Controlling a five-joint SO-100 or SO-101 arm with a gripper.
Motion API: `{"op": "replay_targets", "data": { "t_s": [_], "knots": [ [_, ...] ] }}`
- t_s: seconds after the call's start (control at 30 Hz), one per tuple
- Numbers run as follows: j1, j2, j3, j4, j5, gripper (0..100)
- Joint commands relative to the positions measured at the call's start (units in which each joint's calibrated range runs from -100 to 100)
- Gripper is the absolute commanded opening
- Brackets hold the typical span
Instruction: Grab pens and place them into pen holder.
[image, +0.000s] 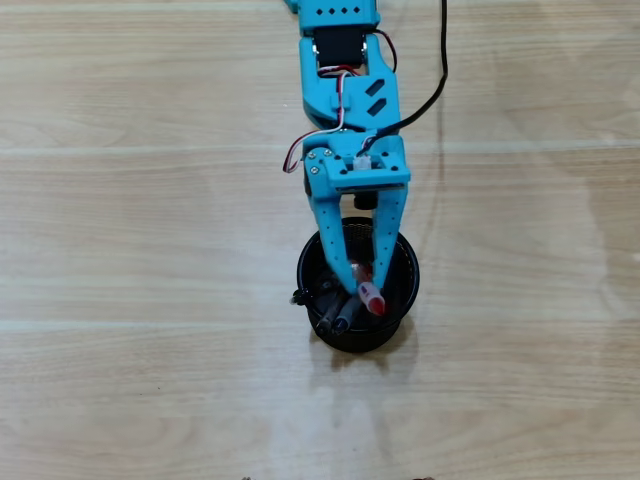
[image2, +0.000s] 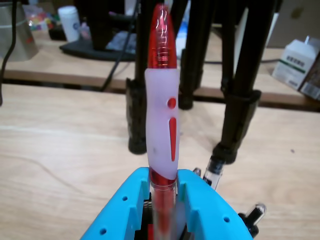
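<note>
Jaws closed on the red pen (image2: 161, 125); in the wrist view both blue fingers (image2: 131, 210) press against its clear lower barrel from either side. My gripper (image: 362, 288) hangs directly above the pen holder (image: 405, 290), seen from overhead, fingertips inside the circle of its rim.

Red pen, orientation: long axis runs straight up the wrist view, across the way my fingers point. Red translucent end farthest from the jaws, then the white rubbery grip with a red dot and bar, then clear barrel between the fingers. Overhead, the same pen (image: 371, 298) shows only as a short red end just past my fingertips, foreshortened, over the right part of the cup's opening. Cannot tell whether its lower end touches the cup floor.

Other pens: overhead, two dark pen ends (image: 335, 318) lean together at the lower left inside the holder, pointing down-left toward the rim. In the wrist view a clear-barrelled pen (image2: 216, 170) stands tilted just right of my fingers.

Holder sits on a pale wooden table (image: 120, 240). Black tripod legs (image2: 240, 100) stand behind.
</note>
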Motion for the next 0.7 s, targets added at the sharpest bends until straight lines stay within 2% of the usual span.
{"op": "replay_targets", "data": {
  "t_s": [0.0,0.2,0.33,0.67],
  "knots": [
    [0.47,-0.82,-4.47,-1.29,0.26,7],
    [0.31,-2.76,-4.92,-0.78,0.31,7],
    [-0.58,-8.17,-2.93,0.43,2.76,8],
    [-2.35,-10.96,3.14,3.35,2.82,8]
  ]
}}
